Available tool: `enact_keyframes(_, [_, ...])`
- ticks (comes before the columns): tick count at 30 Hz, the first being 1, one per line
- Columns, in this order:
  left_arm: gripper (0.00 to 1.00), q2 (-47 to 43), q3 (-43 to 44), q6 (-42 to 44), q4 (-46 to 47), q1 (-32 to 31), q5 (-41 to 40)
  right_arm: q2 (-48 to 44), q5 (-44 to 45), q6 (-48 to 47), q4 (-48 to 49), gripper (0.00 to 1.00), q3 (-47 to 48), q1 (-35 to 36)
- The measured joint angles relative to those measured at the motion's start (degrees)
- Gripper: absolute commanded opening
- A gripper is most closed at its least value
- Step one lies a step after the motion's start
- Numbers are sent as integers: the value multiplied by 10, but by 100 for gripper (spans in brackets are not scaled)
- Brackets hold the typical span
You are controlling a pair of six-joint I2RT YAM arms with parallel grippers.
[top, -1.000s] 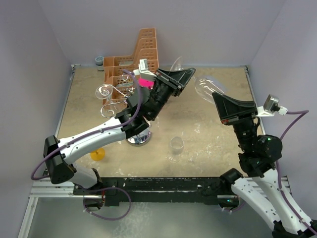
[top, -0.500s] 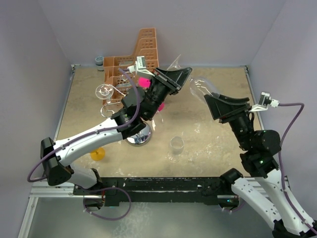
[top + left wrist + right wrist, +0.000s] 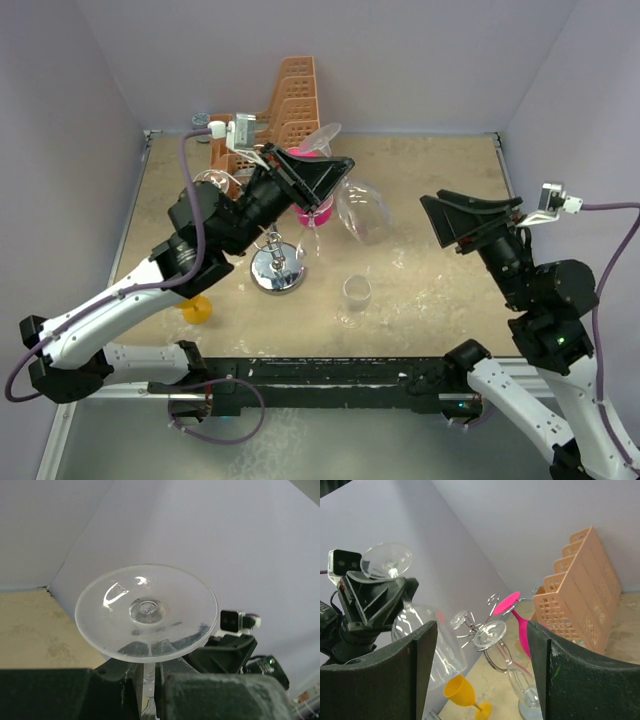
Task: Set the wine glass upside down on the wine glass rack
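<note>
The top camera is looking down from behind the arm bases (image 3: 465, 358) at 6 o'clock over the surface (image 3: 430, 280). The left wrist camera is staring closely at the wine glass (image 3: 146, 611) foot; the right wrist one is facing 9 o'clock, catching that same glass.

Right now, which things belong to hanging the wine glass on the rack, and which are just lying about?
Job: wine glass, left gripper clamped on its stem, wine glass rack.
Lying about: orange basket, yellow goblet, small clear glass.

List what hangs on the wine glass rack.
A pink glass and a clear glass, upside down on the rack; the left gripper covers its other arms from above.
</note>
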Motion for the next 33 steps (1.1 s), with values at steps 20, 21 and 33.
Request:
enact_keyframes(20, [0, -190, -133, 229, -174, 0, 149, 211, -226, -15, 33, 72, 117, 0])
enact_keyframes(21, [0, -191, -137, 233, -181, 0, 149, 213, -241, -8, 46, 72, 107, 0])
enact_keyframes(33, [0, -188, -172, 261, -242, 0, 181, 249, -315, 81, 158, 70, 57, 57])
